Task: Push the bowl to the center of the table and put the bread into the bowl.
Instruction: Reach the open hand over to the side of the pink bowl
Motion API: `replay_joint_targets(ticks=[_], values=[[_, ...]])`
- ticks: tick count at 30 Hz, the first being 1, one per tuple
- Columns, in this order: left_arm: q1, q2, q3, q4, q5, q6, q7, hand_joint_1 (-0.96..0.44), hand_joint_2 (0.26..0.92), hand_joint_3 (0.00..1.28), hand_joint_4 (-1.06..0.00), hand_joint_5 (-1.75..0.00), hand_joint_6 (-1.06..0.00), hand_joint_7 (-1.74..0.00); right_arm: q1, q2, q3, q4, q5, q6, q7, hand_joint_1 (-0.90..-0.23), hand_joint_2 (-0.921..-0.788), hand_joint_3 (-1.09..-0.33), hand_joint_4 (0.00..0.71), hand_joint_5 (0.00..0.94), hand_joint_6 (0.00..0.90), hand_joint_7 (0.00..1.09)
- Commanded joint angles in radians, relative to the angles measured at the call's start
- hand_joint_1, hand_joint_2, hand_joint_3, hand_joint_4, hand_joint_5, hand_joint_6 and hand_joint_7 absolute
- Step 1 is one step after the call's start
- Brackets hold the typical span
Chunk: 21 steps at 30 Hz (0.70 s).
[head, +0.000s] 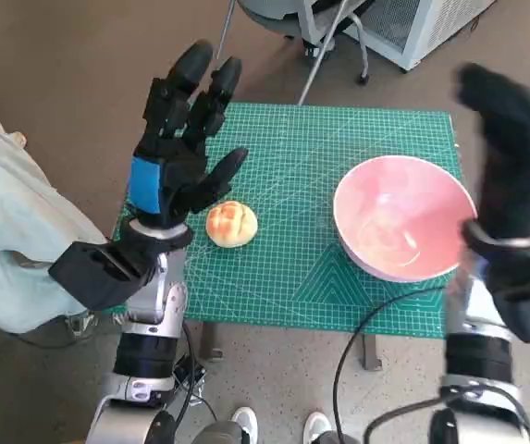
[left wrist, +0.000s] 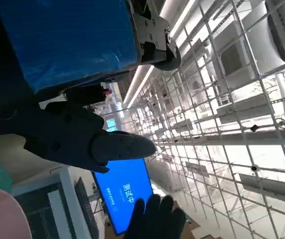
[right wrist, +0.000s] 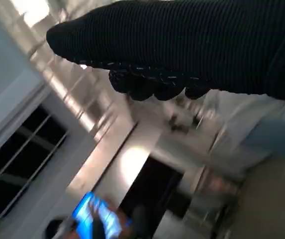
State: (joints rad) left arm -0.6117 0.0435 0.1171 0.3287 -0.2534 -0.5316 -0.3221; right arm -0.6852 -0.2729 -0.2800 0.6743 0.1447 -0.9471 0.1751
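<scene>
The left hand (head: 179, 139) is hovering raised above the left part of the desk (head: 283, 277), its fingers (head: 211, 85) spread wide and holding nothing, its blue-taped back facing the camera in the head view. Just right of its wrist, the bread roll (head: 232, 224) is lying on the green cutting mat (head: 292, 157) that is covering the desk, apart from the hand.

The right hand (head: 512, 148) is lifted at the right edge of the desk, blurred in the head view; its gloved fingers are pointing up and it is holding nothing, though how far they are spread I cannot tell. Just left of it, the pink bowl (head: 403, 217) is sitting upright on the right side of the mat, midway between the front and back edges, well apart from the roll.

In the left wrist view a blue screen (left wrist: 125, 191) is glowing beneath a white ceiling grid (left wrist: 232, 99).

Beyond the far edge of the desk, an office chair base (head: 334, 37) is standing on the floor.
</scene>
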Motion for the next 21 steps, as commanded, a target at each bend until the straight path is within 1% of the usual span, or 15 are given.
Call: replay_joint_targets(ticks=[1,4,7,9,13,16,17,19,21], values=[[0.011,0.010,0.008,-0.016,-0.010,-0.008,-0.005,-0.38,0.921,0.23,-0.28,0.00,-0.18,-0.33,0.044,-0.040,-0.048,0.109,-0.046,-0.032,-0.079,-0.514,-0.921,-0.790,0.296,0.000,0.000,0.75],[0.012,0.009,0.012,-0.011,-0.010,-0.011,-0.007,-0.38,0.921,0.23,-0.27,0.00,-0.19,-0.31,0.049,-0.064,-0.067,0.200,-0.065,-0.054,-0.123,-0.514,-0.921,-0.791,0.292,0.000,-0.001,0.75],[0.014,0.008,0.015,-0.009,-0.010,-0.014,-0.007,-0.38,0.921,0.23,-0.27,0.00,-0.19,-0.30,0.051,-0.079,-0.075,0.287,-0.077,-0.072,-0.158,-0.511,-0.921,-0.795,0.295,0.002,-0.001,0.74],[0.014,0.007,0.016,-0.007,-0.008,-0.015,-0.007,-0.38,0.921,0.23,-0.27,0.00,-0.20,-0.30,0.053,-0.083,-0.076,0.340,-0.085,-0.074,-0.181,-0.510,-0.921,-0.800,0.295,0.002,-0.001,0.74],[0.014,0.009,0.019,-0.004,-0.004,-0.016,-0.005,-0.38,0.921,0.23,-0.27,0.00,-0.20,-0.29,0.057,-0.078,-0.071,0.423,-0.093,-0.055,-0.219,-0.506,-0.921,-0.811,0.294,0.001,-0.001,0.73],[0.015,0.011,0.020,-0.001,-0.001,-0.018,-0.006,-0.38,0.921,0.23,-0.27,0.00,-0.20,-0.29,0.059,-0.065,-0.069,0.478,-0.078,-0.026,-0.221,-0.506,-0.921,-0.823,0.290,0.003,0.009,0.71],[0.015,0.012,0.020,-0.001,-0.001,-0.019,-0.006,-0.38,0.921,0.23,-0.27,0.00,-0.20,-0.28,0.059,-0.061,-0.069,0.493,-0.072,-0.019,-0.219,-0.500,-0.921,-0.829,0.284,0.002,0.021,0.68],[0.016,0.015,0.020,-0.003,0.001,-0.018,-0.005,-0.38,0.921,0.23,-0.27,0.00,-0.20,-0.28,0.058,-0.048,-0.074,0.522,-0.056,0.002,-0.205,-0.492,-0.921,-0.838,0.275,0.001,0.043,0.63],[0.018,0.018,0.021,-0.006,0.004,-0.017,-0.004,-0.39,0.921,0.23,-0.27,0.00,-0.20,-0.27,0.052,-0.030,-0.084,0.543,-0.032,0.027,-0.185,-0.487,-0.921,-0.842,0.272,0.001,0.055,0.60]])
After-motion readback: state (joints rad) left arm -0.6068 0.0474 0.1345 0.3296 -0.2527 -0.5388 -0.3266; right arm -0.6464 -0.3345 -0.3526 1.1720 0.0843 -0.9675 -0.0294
